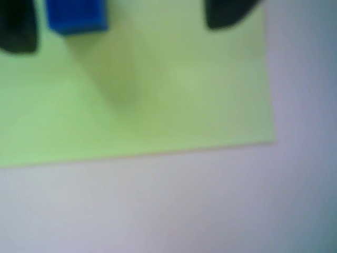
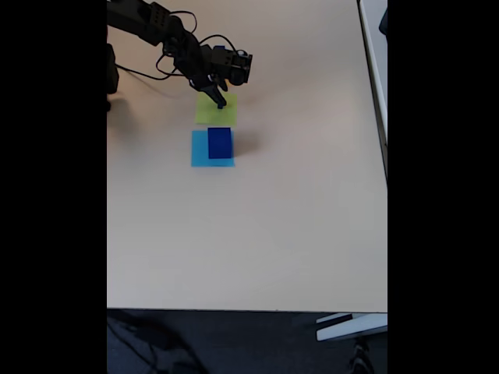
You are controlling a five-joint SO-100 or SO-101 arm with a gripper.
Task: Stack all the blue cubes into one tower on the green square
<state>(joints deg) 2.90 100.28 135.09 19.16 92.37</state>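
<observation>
Arm poised over green square; one blue cube by its fingers, one large cube on the light-blue square.

Wrist view, blurred: green square (image 1: 158, 89) lies flat on the pale table (image 1: 184, 211), its near edge running left to right with a slight tilt. A small blue cube (image 1: 76, 16) sits at the top edge on the green paper, just beside the left dark finger (image 1: 18, 26); gripper (image 1: 124, 16) jaws part open, nothing pinched between them. Fixed view: gripper (image 2: 221, 100) points down over the green square (image 2: 212, 113). The large blue cube (image 2: 220, 142) stands on the light-blue square (image 2: 201, 149), its long axis running away from the camera, just beside the green square.
</observation>
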